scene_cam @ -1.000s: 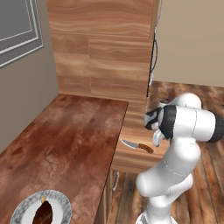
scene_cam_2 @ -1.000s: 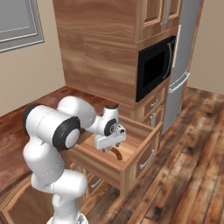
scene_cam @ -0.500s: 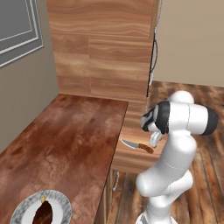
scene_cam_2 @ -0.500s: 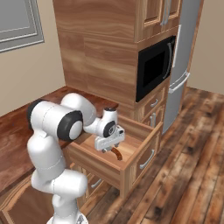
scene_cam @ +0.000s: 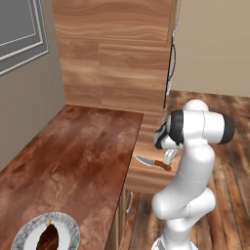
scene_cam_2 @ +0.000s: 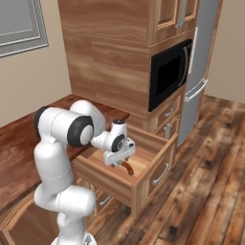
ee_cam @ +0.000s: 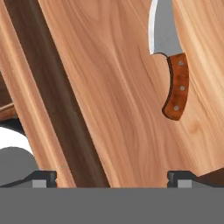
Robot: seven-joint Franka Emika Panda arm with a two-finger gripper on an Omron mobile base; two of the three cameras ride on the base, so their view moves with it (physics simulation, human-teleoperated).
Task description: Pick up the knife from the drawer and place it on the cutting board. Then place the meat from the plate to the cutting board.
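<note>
Lying flat on drawer [ee_cam: 118,109] floor, knife [ee_cam: 171,65] at upper right of hand view, apart from hand [ee_cam: 112,177]. Hand spread wide, empty, above drawer.

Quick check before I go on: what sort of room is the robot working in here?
A home kitchen, by the look of it: reddish-brown counter, black built-in microwave, and an open light wooden drawer holding a small wooden-handled knife.

knife [ee_cam: 171,65]: I lose the blade tip past the hand view's top edge.
plate [scene_cam: 68,225]: bottom edge cuts it off.
</note>
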